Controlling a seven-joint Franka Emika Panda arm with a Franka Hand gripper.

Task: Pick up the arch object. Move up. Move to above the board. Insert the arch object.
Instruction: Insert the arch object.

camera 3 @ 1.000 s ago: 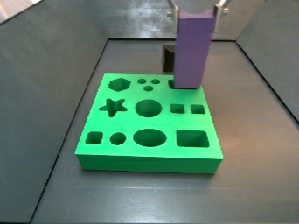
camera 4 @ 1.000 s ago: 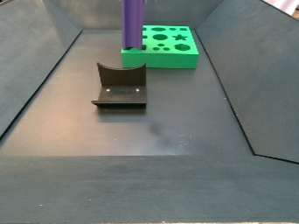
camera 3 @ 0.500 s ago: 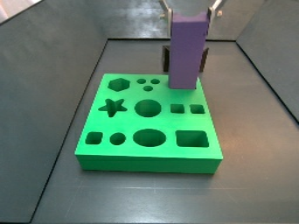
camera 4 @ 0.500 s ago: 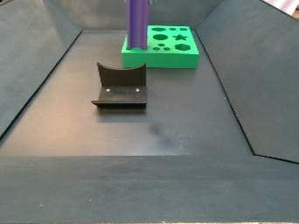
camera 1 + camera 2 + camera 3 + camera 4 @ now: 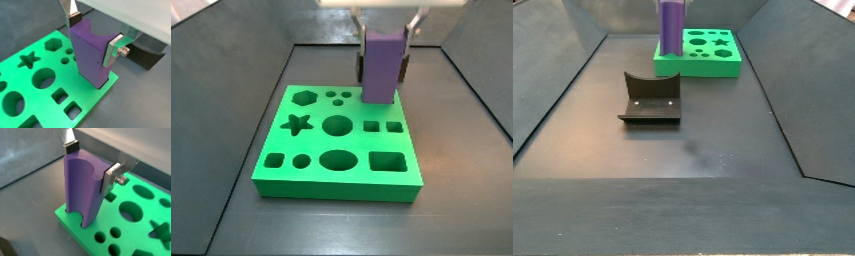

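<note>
Two gripper (image 5: pixel 93 31) fingers (image 5: pixel 72 19) clamping upright arch object (image 5: pixel 90 52), partly in its board (image 5: pixel 20 87) slot

You see the gripper (image 5: pixel 95 34) with bare shiny metal fingers (image 5: pixel 69 11), a matt purple arch object (image 5: pixel 90 52), and a smooth matt green board (image 5: pixel 33 102).

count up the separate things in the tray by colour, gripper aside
purple: 1, the arch object, held upright in the gripper partly in the board's corner slot
green: 1, the board
dark: 1, the fixture on the floor, apart from the board
total: 3
</note>
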